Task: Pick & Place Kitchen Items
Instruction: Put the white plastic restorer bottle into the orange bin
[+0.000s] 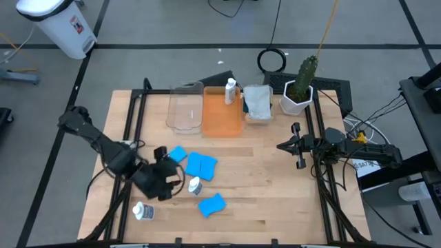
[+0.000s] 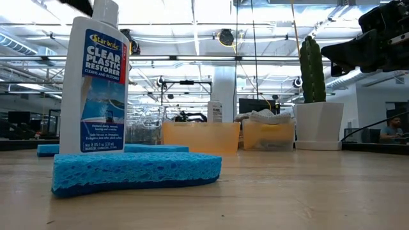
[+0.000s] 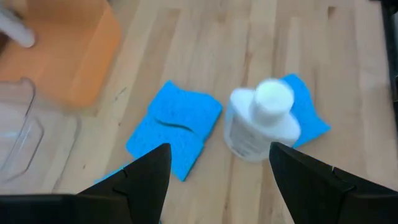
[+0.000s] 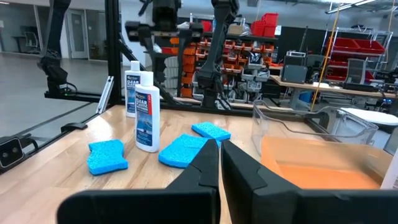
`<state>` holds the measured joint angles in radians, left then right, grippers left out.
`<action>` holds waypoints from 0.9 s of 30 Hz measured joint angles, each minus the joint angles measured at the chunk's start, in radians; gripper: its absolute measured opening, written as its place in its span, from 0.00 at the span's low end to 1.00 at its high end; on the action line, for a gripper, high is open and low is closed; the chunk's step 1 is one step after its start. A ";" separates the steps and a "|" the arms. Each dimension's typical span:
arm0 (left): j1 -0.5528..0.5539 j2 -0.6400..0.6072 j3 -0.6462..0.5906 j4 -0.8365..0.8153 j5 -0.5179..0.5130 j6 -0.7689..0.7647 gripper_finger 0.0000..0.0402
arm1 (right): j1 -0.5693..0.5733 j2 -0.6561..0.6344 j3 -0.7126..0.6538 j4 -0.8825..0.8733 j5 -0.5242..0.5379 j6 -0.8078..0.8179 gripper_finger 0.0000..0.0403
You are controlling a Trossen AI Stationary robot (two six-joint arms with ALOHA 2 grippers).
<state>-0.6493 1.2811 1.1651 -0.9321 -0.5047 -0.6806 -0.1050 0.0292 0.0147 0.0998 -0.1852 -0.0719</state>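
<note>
A white labelled bottle point(image 1: 195, 184) stands upright on the table among three blue sponges point(image 1: 201, 165), point(image 1: 177, 154), point(image 1: 211, 204). My left gripper point(image 1: 177, 181) is open just left of this bottle and above it. In the left wrist view the bottle point(image 3: 261, 121) stands ahead of the gap between my spread fingers point(image 3: 224, 180), untouched. A second bottle point(image 1: 142, 211) stands near the front left. A third bottle point(image 1: 231, 91) stands in the orange bin point(image 1: 222, 118). My right gripper point(image 1: 281, 147) is shut and empty, raised at the right side.
A clear bin point(image 1: 186, 107) stands left of the orange bin. A small bin holding pale cloth point(image 1: 258, 103) and a white pot with a cactus point(image 1: 298, 88) stand to its right, along the far edge. Bare wood lies at the middle and front right point(image 1: 275, 200).
</note>
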 joint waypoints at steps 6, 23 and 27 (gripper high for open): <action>-0.153 -0.037 -0.134 0.024 -0.072 -0.215 0.69 | 0.000 0.000 0.000 0.000 0.000 0.000 0.00; -0.157 -0.038 -0.443 0.486 -0.027 -0.137 0.69 | 0.000 0.000 0.000 0.000 0.000 0.000 0.00; -0.151 -0.038 -0.493 0.612 -0.027 -0.101 0.69 | 0.000 0.000 0.000 0.000 0.000 0.000 0.00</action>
<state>-0.8001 1.2427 0.6718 -0.3203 -0.5320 -0.7819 -0.1049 0.0296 0.0150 0.0998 -0.1852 -0.0719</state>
